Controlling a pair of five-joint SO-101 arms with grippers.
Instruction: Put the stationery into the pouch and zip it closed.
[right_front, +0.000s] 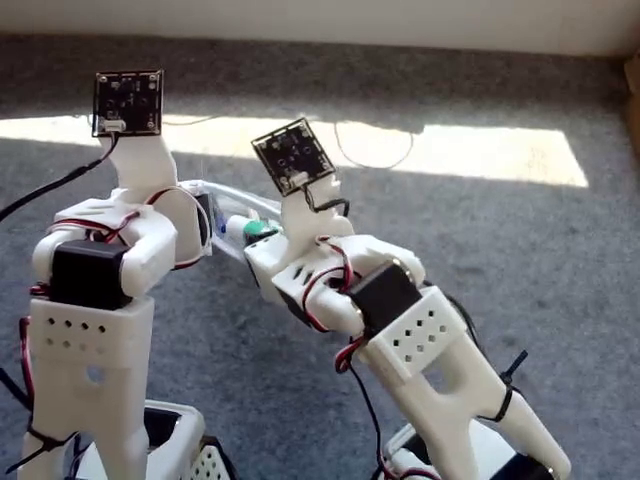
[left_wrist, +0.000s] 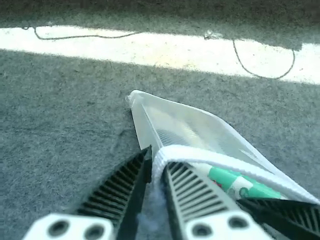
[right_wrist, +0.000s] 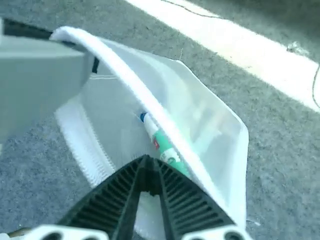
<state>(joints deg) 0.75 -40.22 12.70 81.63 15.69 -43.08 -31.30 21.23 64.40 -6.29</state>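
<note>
grey carpet (right_front: 520, 260) covers the whole surface, with a bright band of sunlight (right_front: 480, 150) across its far side and a thin dark cable (left_wrist: 260, 65) looping over that band. two white arms stand side by side at the near edge, each leaning forward with a wrist camera board raised above it.

the pouch (left_wrist: 195, 130) is translucent, with a mesh wall and a thick white zip edge (left_wrist: 225, 162). it is held up off the carpet between the two grippers, and its closed far corner points away toward the sunlit strip. its mouth is open on the side near the arms.

the left gripper (left_wrist: 156, 162) has its ribbed black fingers narrowed tightly on the white zip edge, pinching it at the end of the mouth. the right gripper (right_wrist: 149, 167) has its jaws drawn together on the near mesh wall of the pouch, just beside the zip edge, which runs past it and on to the left arm's grey body.

a green-and-white pen (right_wrist: 162, 145) with a blue tip lies inside the pouch, along the zip edge and close to the right gripper's fingertips. in the high view the same pen shows through the clear wall, between the left arm (right_front: 110, 270) and the right arm (right_front: 400, 320).
</note>
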